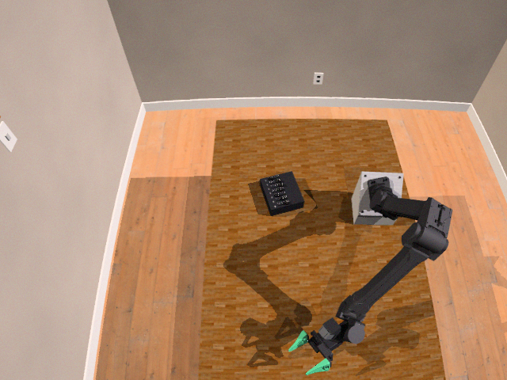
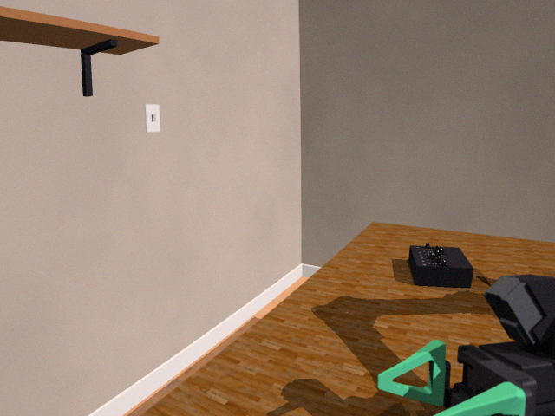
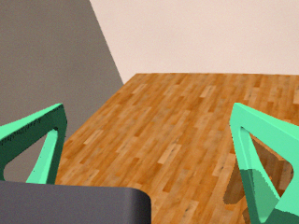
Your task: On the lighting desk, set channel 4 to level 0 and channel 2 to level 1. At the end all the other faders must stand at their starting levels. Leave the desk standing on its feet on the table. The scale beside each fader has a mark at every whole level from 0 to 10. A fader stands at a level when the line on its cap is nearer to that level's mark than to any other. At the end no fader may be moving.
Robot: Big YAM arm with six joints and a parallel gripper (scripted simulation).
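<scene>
The lighting desk [image 1: 281, 192] is a small black box with several faders in rows on top. It stands on the wooden table left of the arm's base. It also shows in the exterior view [image 2: 440, 265], with small fader caps sticking up. The fader levels are too small to read. My gripper [image 1: 306, 356] with green fingers is wide open and empty. It hangs near the table's front edge, far from the desk. The open fingers show in the exterior view [image 2: 441, 385] and in the wrist view [image 3: 149, 149], with only bare table between them.
The arm's grey base block [image 1: 377, 198] stands right of the desk. The table's front edge lies close below the gripper. Walls stand beyond the table on the left and at the back.
</scene>
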